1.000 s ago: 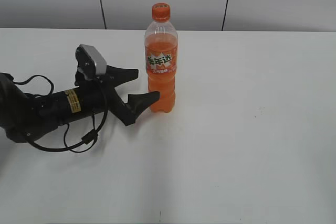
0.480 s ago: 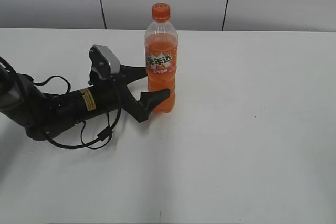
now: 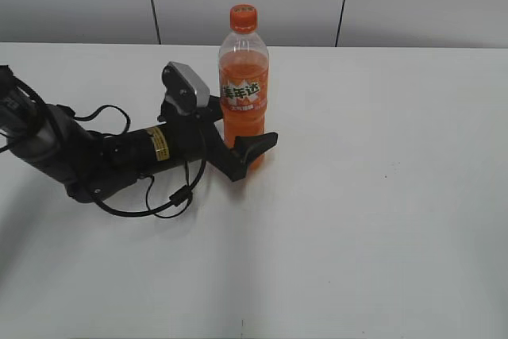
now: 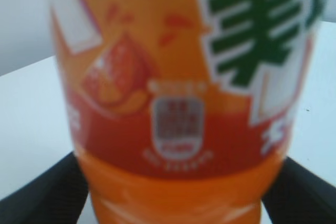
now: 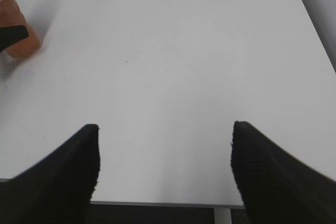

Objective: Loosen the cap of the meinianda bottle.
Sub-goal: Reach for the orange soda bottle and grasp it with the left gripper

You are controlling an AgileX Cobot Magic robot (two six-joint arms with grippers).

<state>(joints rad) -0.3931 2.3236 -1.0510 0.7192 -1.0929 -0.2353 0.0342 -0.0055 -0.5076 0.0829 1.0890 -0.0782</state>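
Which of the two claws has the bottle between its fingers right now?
The left claw: its open fingers straddle the lower body of the orange bottle. The right claw hangs open over bare table, well away from the bottle.

Black left arm (image 3: 119,156), yellow sticker on it, looping black cable, grey camera block, black ribbed tool (image 3: 238,136) fingers.

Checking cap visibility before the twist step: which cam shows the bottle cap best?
Exterior view. The cap is fully visible atop the upright meinianda bottle, unobstructed. The left wrist view is filled with blurred label and shows no cap; the right wrist view catches only the bottle's base at its left edge.
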